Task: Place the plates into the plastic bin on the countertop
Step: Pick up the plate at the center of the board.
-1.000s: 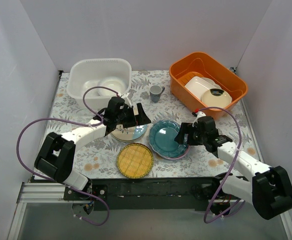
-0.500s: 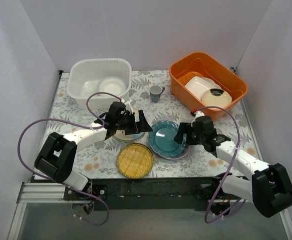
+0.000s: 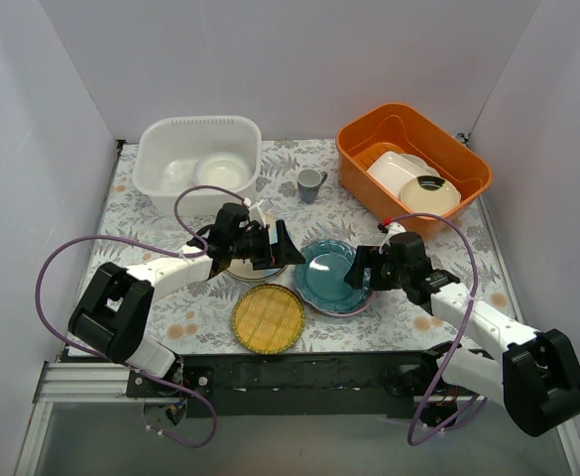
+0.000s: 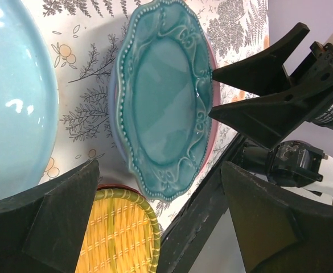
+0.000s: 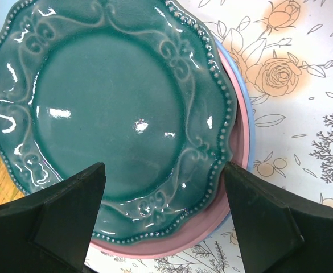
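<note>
A teal scalloped plate lies on a pink plate and a light blue plate on the countertop. My right gripper is open, its fingers either side of the teal plate's near rim. My left gripper is open and empty above a light blue plate, facing the teal plate. A yellow woven plate lies on a red one at the front. The plastic bin stands at the back left.
An orange bin at the back right holds a white rectangular dish and a cream bowl. A small grey cup stands between the bins. A black rail runs along the front edge.
My left gripper has moved down and right, away from the white bin toward the teal plate. My right gripper has stayed over the teal plate's rim. The plates have not moved.
</note>
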